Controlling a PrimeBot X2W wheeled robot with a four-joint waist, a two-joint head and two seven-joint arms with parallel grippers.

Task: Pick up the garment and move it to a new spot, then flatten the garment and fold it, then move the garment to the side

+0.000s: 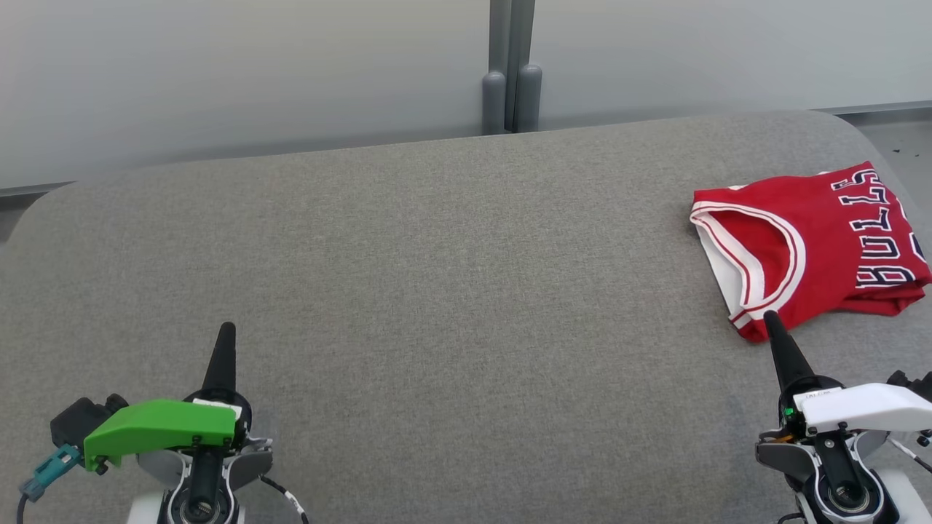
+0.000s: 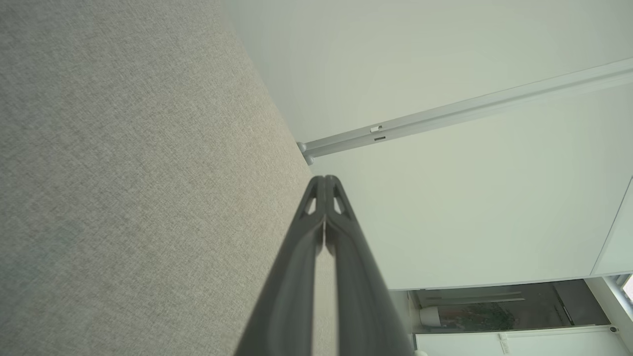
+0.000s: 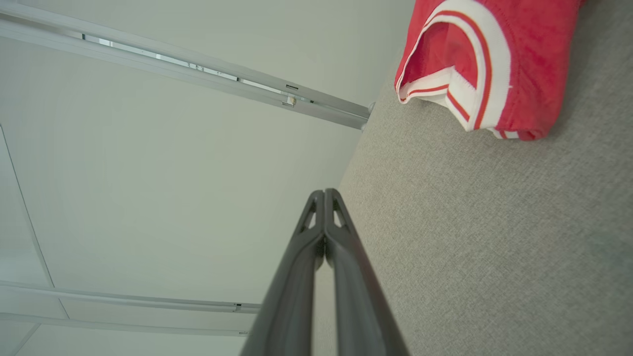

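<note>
The jersey (image 1: 808, 247) lay folded at the pad's (image 1: 408, 291) right edge. Both grippers — left (image 1: 222, 338), right (image 1: 773, 327) — had fingers pressed together, holding nothing. Light, limp, probably slippery — best pinched at the banded armhole.

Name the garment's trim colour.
The trim is white with a red stripe, clearest in right wrist view.

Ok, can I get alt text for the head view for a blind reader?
A folded red jersey with white trim lies at the right side of a grey fabric table. Both grippers are shut and empty at the bottom corners, the right gripper pointing at the jersey's near edge, the left gripper over bare fabric.
</note>
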